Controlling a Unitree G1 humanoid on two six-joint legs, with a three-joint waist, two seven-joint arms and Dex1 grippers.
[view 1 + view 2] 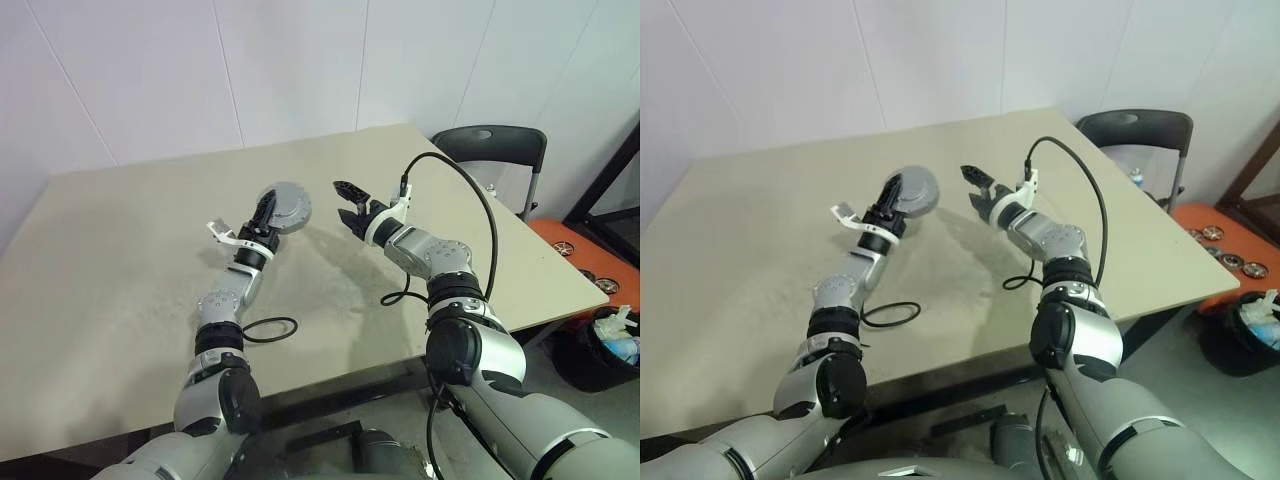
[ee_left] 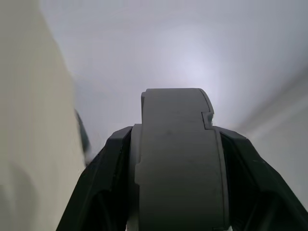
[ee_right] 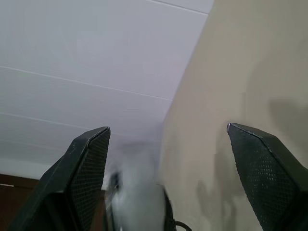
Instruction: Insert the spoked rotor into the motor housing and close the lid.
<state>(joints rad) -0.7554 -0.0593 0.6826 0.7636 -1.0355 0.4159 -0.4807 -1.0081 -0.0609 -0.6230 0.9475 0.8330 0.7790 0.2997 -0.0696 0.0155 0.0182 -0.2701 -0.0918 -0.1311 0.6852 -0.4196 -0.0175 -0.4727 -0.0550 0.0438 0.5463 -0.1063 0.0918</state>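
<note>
Your left pincer (image 1: 268, 214) is clamped on a round grey motor assembly (image 1: 286, 205), holding it up above the bench (image 1: 120, 250) (which part it is, spoked rotor or motor housing, you can't tell here). Your right pincer (image 1: 350, 203) hangs just beside it, jaws wide apart, gripping nothing. A black chair (image 1: 497, 150) stands behind the bench.

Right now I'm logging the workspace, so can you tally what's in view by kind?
Grey round motor part, clamped in the left pincer: 1
Robot pincers, the right pincer open and empty: 2
Beige table: 1
Dark chair: 1
Dark bin holding crumpled waste: 1
Total: 6
</note>
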